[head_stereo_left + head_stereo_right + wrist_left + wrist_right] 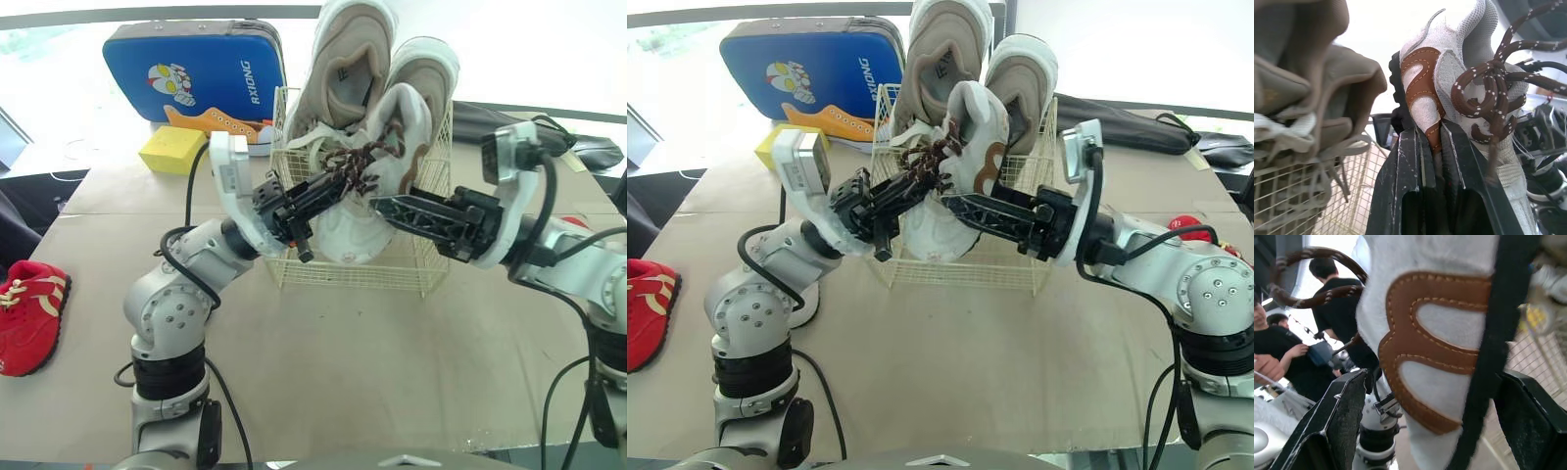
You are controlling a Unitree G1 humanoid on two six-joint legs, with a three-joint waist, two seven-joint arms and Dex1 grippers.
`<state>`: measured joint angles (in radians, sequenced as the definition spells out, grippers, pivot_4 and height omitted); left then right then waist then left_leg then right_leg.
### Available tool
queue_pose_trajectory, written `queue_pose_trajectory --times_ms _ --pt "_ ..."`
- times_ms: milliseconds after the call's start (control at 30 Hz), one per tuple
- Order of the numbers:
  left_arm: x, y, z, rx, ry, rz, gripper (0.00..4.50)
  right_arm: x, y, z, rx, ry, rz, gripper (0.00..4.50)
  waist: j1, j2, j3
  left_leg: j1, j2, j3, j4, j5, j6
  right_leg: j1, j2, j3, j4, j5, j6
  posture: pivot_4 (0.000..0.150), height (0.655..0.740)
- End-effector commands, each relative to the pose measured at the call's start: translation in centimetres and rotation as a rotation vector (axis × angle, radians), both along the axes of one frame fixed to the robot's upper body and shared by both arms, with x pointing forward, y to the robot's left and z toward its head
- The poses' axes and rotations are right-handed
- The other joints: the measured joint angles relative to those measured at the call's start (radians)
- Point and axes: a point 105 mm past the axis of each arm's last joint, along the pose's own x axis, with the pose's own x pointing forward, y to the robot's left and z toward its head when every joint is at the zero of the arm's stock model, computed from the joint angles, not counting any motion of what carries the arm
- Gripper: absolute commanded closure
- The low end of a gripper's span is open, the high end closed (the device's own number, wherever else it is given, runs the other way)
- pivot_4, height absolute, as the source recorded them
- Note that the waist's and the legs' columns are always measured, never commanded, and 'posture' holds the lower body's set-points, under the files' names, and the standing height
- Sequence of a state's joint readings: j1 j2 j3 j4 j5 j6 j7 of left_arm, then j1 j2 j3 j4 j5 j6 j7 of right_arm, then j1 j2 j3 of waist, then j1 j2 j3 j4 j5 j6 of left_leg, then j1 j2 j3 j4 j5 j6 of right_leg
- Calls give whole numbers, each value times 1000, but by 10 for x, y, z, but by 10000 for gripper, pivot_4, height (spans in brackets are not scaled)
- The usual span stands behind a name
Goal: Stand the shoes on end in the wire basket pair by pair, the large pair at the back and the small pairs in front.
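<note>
The large pair [353, 69] of beige trainers is done: both stand on end against the back of the wire basket [392, 279], toes down and heels high above the rim. The front row is in hand, judging by what lies where. One small white shoe [407, 122] with brown trim and brown laces is held upright over the front of the basket, just ahead of the big pair, with its white toe low down. A red shoe [29, 313] lies on the bench [392, 372] well off to the left, untouched, so at least one small pair is left to load. Both arms reach in from either side and meet at the white shoe. The left end effector [328, 188] comes in level from the left, its fingers [1410, 166] pinched nearly together on a thin brown-trimmed edge of the shoe beside the laces. The right end effector [380, 204] stretches in low from the right, its fingers [1337, 416] spread wide to either side of the shoe's flank; whether they press on it I cannot tell
</note>
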<state>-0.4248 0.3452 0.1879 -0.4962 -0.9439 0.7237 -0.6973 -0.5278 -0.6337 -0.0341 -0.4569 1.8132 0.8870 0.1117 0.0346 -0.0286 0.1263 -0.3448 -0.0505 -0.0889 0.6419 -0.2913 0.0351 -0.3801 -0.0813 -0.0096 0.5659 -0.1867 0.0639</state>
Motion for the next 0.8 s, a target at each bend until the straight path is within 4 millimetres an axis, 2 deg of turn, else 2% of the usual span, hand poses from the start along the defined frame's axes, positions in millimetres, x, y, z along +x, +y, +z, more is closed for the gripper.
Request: queue_pose_trajectory --times_ms 33,67,100,167,233,300,333,400,500,667,733,800 --pt "-8 -7 2 11 -40 -61 45000 -4 4 9 19 -50 12 17305 0 0 0 0 0 0 0 0 0 0 0 0 0 0 0 1500 7400" --pt "-9 -7 1 12 -39 -66 45000 -4 3 9 21 -49 8 23096 0 0 0 0 0 0 0 0 0 0 0 0 0 0 0 1500 7400" --pt "-8 -6 0 12 -35 -66 45000 -5 2 9 24 -50 4 26148 0 0 0 0 0 0 0 0 0 0 0 0 0 0 0 1500 7400" --pt "-7 -3 -2 22 -28 -64 45000 -9 -2 9 33 -54 4 37243 0 0 0 0 0 0 0 0 0 0 0 0 0 0 0 1500 7400" --pt "-6 0 -5 36 -7 -88 45000 -10 -4 8 23 -65 -6 40460 0 0 0 0 0 0 0 0 0 0 0 0 -1 0 0 1500 7400" --pt "-6 0 -5 46 6 -99 34161 -9 -5 7 8 -76 -22 41501 -2 1 0 0 0 0 0 0 0 0 0 0 -1 0 0 1500 7400" --pt "-6 1 -5 55 8 -104 31589 -8 -6 6 -9 -97 -42 41572 -3 1 0 0 0 0 0 0 0 0 0 0 0 0 0 1500 7400" --pt "-6 3 -3 68 9 -99 23373 -6 -8 5 -26 -114 -68 41677 -6 1 1 0 0 0 0 0 0 -1 1 0 -1 0 0 1500 7400" --pt "-6 14 -5 100 53 -71 8518 -5 -21 1 -74 -174 -121 41776 -9 1 0 0 0 -1 0 0 1 0 1 0 -1 0 0 1500 7400" --pt "-15 42 -27 280 42 106 8372 2 -62 15 -124 -401 -311 41855 -21 3 2 0 1 0 -2 -1 2 -1 1 0 -2 0 1 1500 7400" --pt "-28 43 -38 319 32 96 8372 4 -69 27 -77 -497 -345 41858 -24 4 2 0 1 2 -2 -1 2 -1 1 1 -4 0 1 1500 7400" --pt "-48 41 -52 363 67 35 8372 12 -71 24 -157 -571 -359 41861 -27 5 3 1 2 3 -4 -1 2 0 1 2 -4 0 1 1500 7400"
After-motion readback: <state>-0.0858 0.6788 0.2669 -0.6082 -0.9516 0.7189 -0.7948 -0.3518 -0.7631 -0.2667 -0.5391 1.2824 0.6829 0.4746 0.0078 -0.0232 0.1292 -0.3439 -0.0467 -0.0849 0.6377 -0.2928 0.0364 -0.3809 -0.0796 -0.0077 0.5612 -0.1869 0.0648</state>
